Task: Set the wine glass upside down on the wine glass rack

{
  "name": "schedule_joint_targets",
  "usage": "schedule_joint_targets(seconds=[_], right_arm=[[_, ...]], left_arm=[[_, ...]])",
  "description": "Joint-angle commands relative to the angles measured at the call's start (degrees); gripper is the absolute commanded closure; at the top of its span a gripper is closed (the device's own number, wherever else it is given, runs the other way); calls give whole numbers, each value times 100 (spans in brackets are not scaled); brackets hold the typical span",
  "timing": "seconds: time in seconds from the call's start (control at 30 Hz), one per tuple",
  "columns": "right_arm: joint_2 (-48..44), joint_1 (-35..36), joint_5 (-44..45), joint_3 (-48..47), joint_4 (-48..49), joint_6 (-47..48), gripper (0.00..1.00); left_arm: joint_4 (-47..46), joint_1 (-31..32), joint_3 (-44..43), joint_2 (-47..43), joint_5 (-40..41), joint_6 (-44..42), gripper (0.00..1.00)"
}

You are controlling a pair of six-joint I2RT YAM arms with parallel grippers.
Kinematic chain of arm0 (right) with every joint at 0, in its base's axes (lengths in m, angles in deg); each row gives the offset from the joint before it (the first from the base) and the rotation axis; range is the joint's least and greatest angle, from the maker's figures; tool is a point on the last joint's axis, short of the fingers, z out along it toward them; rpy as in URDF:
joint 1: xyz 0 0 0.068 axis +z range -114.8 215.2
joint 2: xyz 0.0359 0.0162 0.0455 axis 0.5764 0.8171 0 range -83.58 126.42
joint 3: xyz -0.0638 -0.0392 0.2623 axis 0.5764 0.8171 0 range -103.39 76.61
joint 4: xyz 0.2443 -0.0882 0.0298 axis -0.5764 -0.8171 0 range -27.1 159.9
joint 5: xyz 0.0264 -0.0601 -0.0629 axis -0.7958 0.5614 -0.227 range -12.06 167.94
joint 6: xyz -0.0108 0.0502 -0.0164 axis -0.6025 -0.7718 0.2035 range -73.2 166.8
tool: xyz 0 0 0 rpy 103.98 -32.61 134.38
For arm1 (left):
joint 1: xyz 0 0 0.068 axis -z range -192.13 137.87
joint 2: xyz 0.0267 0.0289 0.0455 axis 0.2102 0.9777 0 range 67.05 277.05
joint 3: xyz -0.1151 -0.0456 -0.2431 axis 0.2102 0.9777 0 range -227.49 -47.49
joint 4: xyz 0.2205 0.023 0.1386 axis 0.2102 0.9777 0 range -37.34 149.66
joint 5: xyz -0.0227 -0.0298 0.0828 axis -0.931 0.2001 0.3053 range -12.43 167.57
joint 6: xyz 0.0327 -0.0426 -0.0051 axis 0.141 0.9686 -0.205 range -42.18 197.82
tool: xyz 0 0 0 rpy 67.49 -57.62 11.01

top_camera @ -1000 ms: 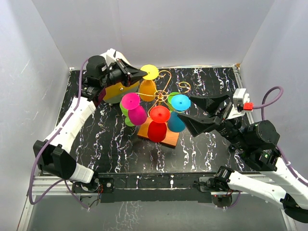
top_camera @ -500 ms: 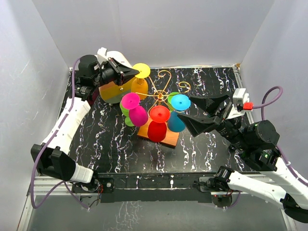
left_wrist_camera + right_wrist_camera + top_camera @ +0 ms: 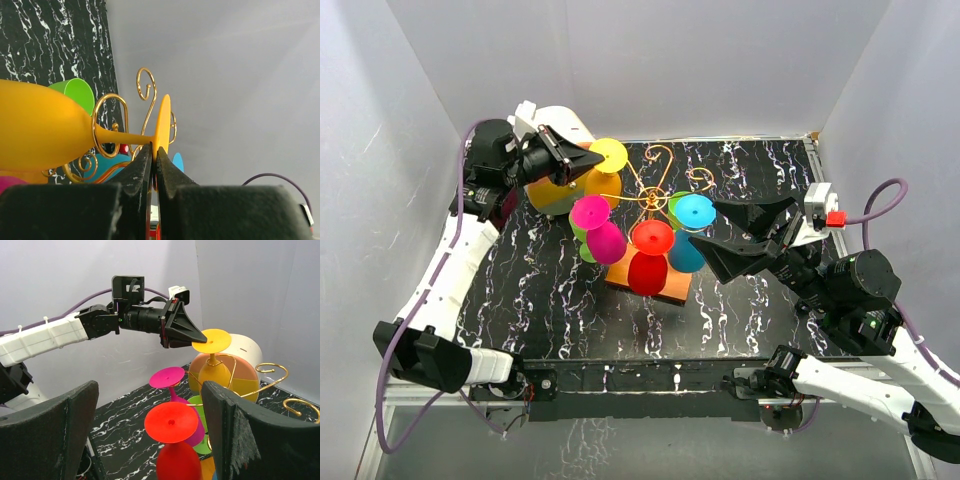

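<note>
Yellow foot disc of the wine glass (image 3: 161,125) is what my left gripper (image 3: 152,150) pinches: both fingers are pressed flat on the disc's rim, w/ nothing else between them. I judge this edge grip is chosen so the stem is free to slide into the wire. The glass is upside down, foot on top, at the back-left side of the wine glass rack (image 3: 657,163). In the left wrist view its stem passes through one gold curl, bowl beyond it. Fully seated or not, I cannot tell.

On the rack hang a magenta glass (image 3: 602,236), red glass (image 3: 646,264) and blue glass (image 3: 686,256), bowls down; a green glass (image 3: 588,252) is mostly hidden. Back-left of the rack stands a drum box (image 3: 552,196), inside not visible. Right of the rack my right gripper (image 3: 703,222) hovers w/ fingers spread wide, holding nothing.
</note>
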Motion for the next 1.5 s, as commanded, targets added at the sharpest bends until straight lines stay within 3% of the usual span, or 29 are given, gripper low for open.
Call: schedule_joint_targets(seconds=[0.0, 0.37, 0.67, 1.0, 1.2, 1.47], right_arm=[[16, 10, 17, -65, 168, -2, 18], [-23, 14, 25, -59, 151, -2, 17], [26, 14, -6, -68, 200, 7, 17], [44, 14, 48, -59, 221, 33, 17], [52, 14, 234, -24, 177, 25, 17], [150, 14, 1456, -208, -389, -230, 19]], left_arm=[[262, -66, -111, -184, -98, -388, 100], [638, -67, -256, 38, -169, -668, 100], [1079, -67, -505, 187, -134, -980, 84], [2091, -68, -985, 60, 759, -1750, 78], [2542, -70, -1022, -31, 952, -2034, 67], [3299, -76, -1341, -320, 1975, -2680, 58]])
